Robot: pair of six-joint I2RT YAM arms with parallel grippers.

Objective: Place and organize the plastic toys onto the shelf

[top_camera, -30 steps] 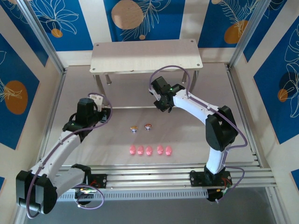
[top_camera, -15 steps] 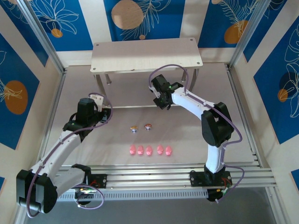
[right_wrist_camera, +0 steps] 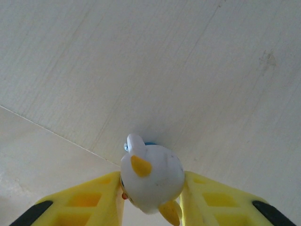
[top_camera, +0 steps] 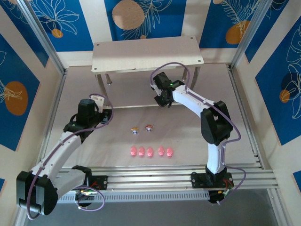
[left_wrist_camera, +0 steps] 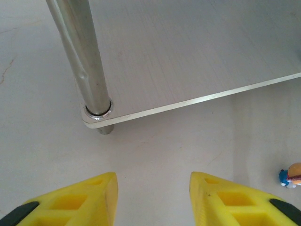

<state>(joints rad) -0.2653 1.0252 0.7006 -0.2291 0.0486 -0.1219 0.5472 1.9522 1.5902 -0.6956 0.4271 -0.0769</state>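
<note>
The shelf (top_camera: 146, 54) stands at the back, its pale top board bare. My right gripper (top_camera: 162, 100) reaches in beneath that board, over the lower board (right_wrist_camera: 197, 56). A whitish figurine (right_wrist_camera: 153, 176) with orange bits sits between its yellow fingers (right_wrist_camera: 94, 202), both touching it, its head away from the board. Two more figurines (top_camera: 134, 129) (top_camera: 149, 127) stand mid-table, and a row of pink pigs (top_camera: 150, 151) lies nearer. My left gripper (top_camera: 96, 101) hangs open and empty before the lower board's left corner (left_wrist_camera: 99, 117).
A metal shelf leg (left_wrist_camera: 80, 52) rises just ahead of my left gripper (left_wrist_camera: 153, 197). One figurine (left_wrist_camera: 291, 175) shows at that view's right edge. Blue patterned walls and metal posts (top_camera: 47, 42) enclose the table.
My right gripper has carried the figurine farther back and a little left, in under the shelf's top board. The left arm has stayed put.
</note>
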